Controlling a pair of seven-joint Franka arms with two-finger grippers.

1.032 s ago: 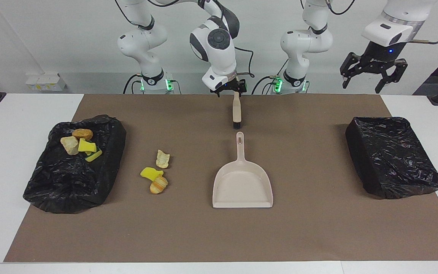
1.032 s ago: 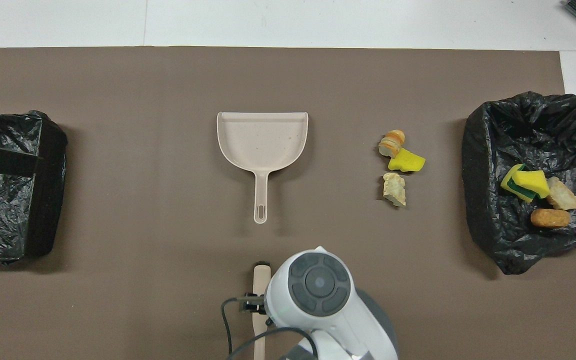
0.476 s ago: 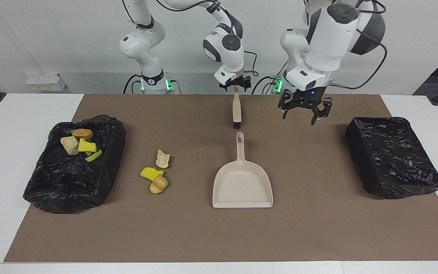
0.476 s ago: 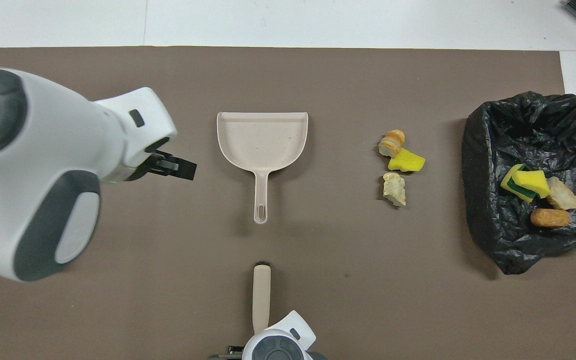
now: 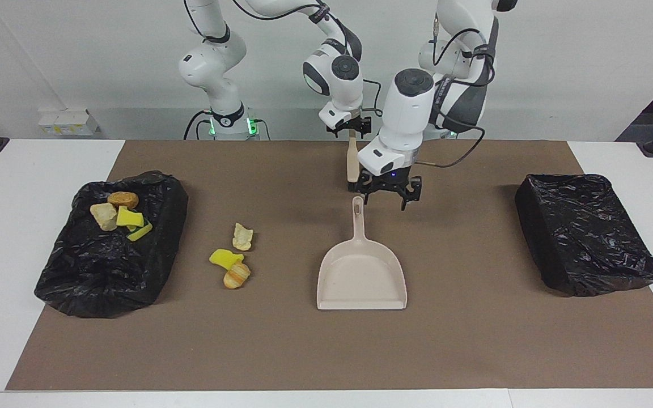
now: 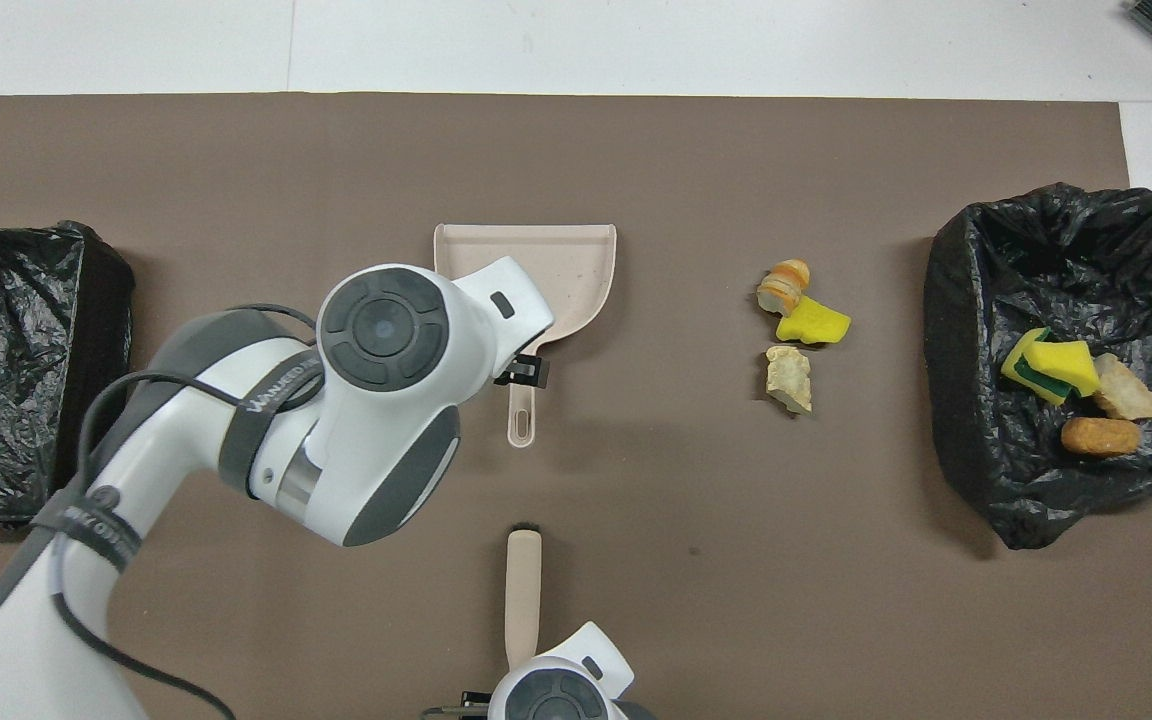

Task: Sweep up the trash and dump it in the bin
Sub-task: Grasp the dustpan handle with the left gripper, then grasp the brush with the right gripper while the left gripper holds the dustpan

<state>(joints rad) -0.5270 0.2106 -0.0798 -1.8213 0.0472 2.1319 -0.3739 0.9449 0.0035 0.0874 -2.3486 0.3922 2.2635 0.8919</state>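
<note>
Over dustpan [image 5: 360,276] handle: we note left gripper [image 5: 386,193] newly arrived, jaws wide, nothing held. Right gripper [image 5: 351,130] closing on brush [image 5: 352,162] at mat's robot edge. Three trash [image 5: 232,258] scraps unswept mid-mat; four in bin [image 5: 60,272] at right arm's end.

A white table [image 5: 9,238] carries a brown mat [image 5: 360,351] over most of its top. On the mat lie a beige dustpan [image 5: 361,277] in the middle, a brush [image 5: 352,164] nearer to the robots, three scraps of trash [image 5: 234,256] toward the right arm's end, and a black-lined bin [image 5: 111,266] [image 5: 584,232] at each end
</note>
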